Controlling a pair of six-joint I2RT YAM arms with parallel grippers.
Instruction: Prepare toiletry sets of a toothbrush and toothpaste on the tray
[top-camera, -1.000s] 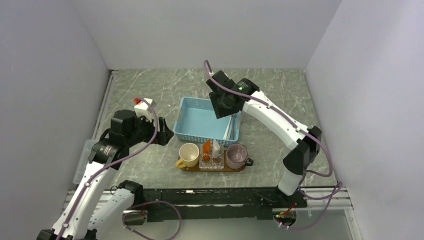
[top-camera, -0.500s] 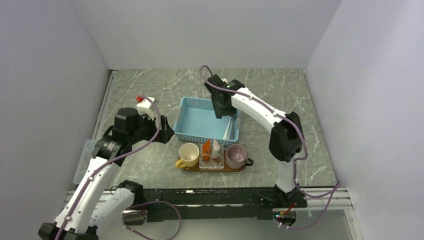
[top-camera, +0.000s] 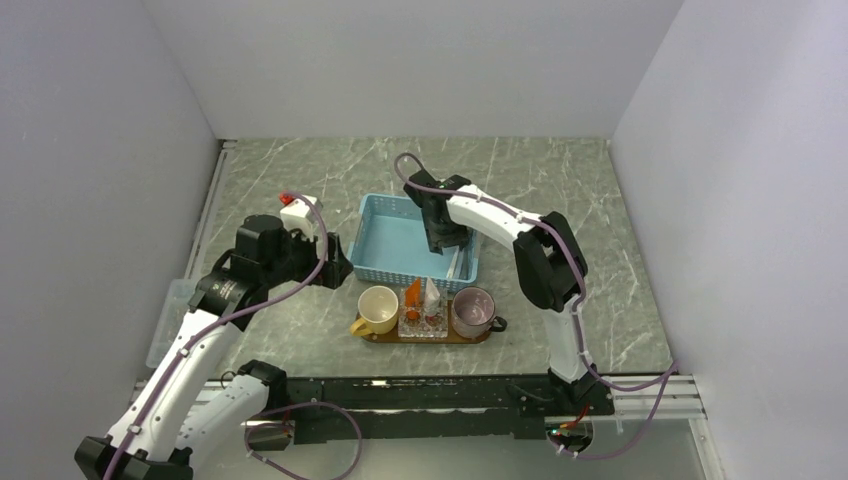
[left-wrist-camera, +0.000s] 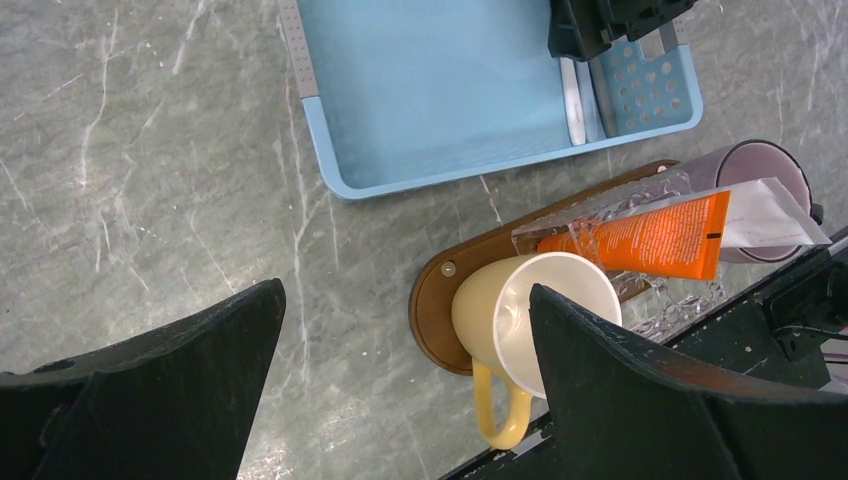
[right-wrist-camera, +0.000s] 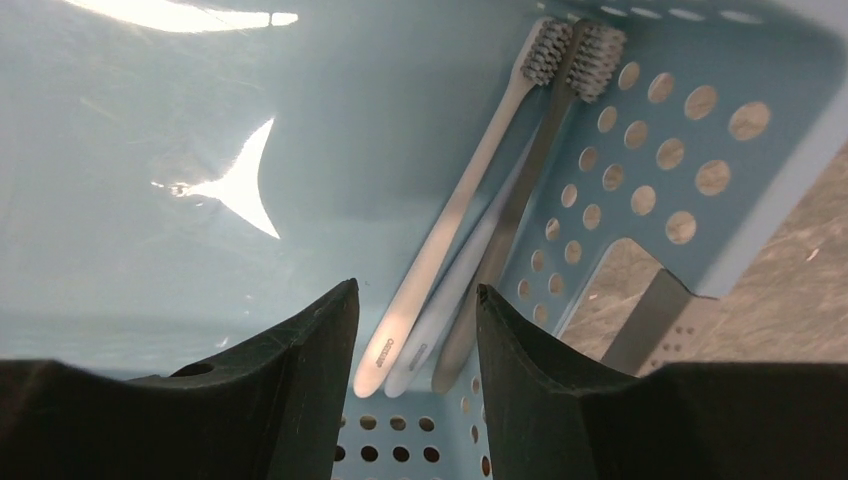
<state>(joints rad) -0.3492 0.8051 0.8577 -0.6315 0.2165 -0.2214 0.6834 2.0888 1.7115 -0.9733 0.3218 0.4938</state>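
Right wrist view: the right gripper (right-wrist-camera: 415, 295) is down inside the blue perforated plastic basket (right-wrist-camera: 300, 120). Its two black fingers (right-wrist-camera: 300, 380) stand about half parted and are clamped on nothing. The thin pale toothbrushes (right-wrist-camera: 470, 200) lie flat on the basket floor along the perforated wall. Their handle ends sit in the gap between the fingertips, and their bristle heads lie well beyond the tips. Two heads show side by side. There may be a third handle squeezed between the pale one and the darker grey one, but the bundle is too tight to count for sure. Neither finger visibly presses on a handle.

In the left wrist view, the left gripper (left-wrist-camera: 405, 295) hangs over the grey marbled tabletop (left-wrist-camera: 150, 150) with its fingers (left-wrist-camera: 640, 390) spread fully wide, holding nothing. One rounded end of the flat brown wooden oval tray (left-wrist-camera: 435, 300) lies between the fingertips. On that end, close against one fingertip, stands a pale yellow ceramic mug (left-wrist-camera: 480, 320). Past the mug, a clear glass holder (left-wrist-camera: 680, 298) on the tray carries the flat orange toothpaste tube (left-wrist-camera: 650, 235) and the white tube (left-wrist-camera: 770, 215), both leaning. A purple mug (left-wrist-camera: 745, 160) stands at the tray's other end. The basket lies farther out beyond the fingertips, just beside the tray.

From the top external view, the basket's side wall is just off the left gripper's tips.
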